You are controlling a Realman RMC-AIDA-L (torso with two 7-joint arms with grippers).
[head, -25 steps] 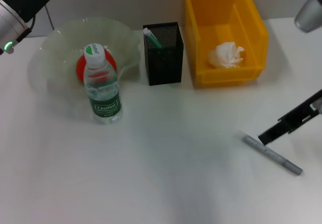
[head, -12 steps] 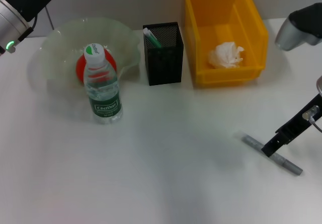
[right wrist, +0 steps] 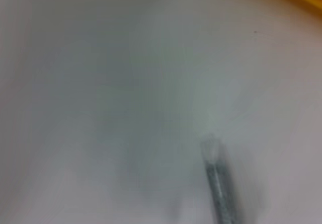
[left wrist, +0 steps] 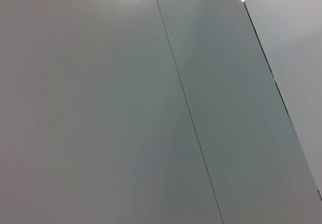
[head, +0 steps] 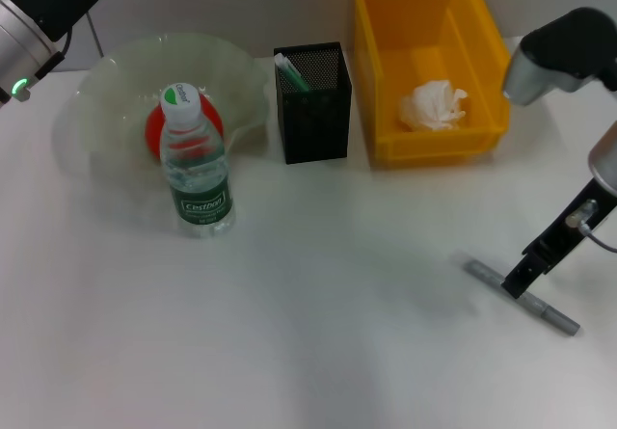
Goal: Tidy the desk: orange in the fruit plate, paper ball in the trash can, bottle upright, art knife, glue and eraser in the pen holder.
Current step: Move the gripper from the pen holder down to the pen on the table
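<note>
Only one art knife [head: 523, 297], one bottle [head: 197, 162].

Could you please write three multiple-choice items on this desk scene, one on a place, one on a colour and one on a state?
1. Where is the paper ball?
A. inside the yellow bin
B. in the fruit plate
C. on the bare table beside the bottle

2. What colour is the pen holder?
A. white
B. black
C. yellow

3. How is the bottle?
A. lying on its side
B. upside down
C. standing upright

Answers:
1. A: the crumpled white ball rests on the bin's floor.
2. B: the head view shows a black mesh box between the fruit plate and the bin.
3. C: its cap points up and its base sits on the table, in front of the plate.

The right gripper is down at the grey art knife on the table; the left arm is parked at the far left edge.
</note>
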